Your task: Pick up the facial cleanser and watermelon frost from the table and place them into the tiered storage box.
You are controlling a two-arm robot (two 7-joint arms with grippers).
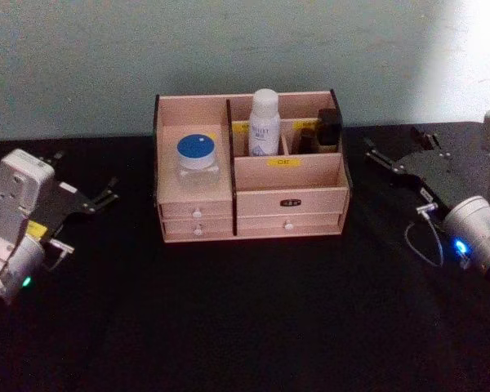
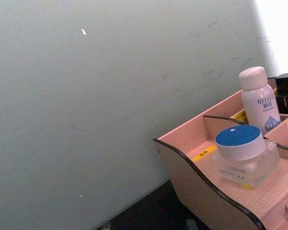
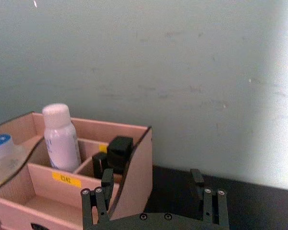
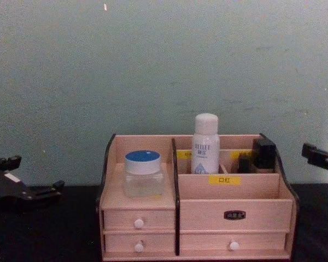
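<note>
- while both grippers are idling apart from it, the light wooden tiered storage box (image 1: 290,200) is holding a white bottle (image 1: 264,122) and a blue-lidded clear jar (image 1: 198,159).
- left gripper (image 1: 106,196) and right gripper (image 1: 372,153) are sitting spread, holding nothing.

A black table (image 1: 245,327) carries the tiered storage box (image 1: 290,208), which stands directly on it against the far edge, close to the pale wall (image 1: 229,49). The black surface stretches bare before the box.
</note>
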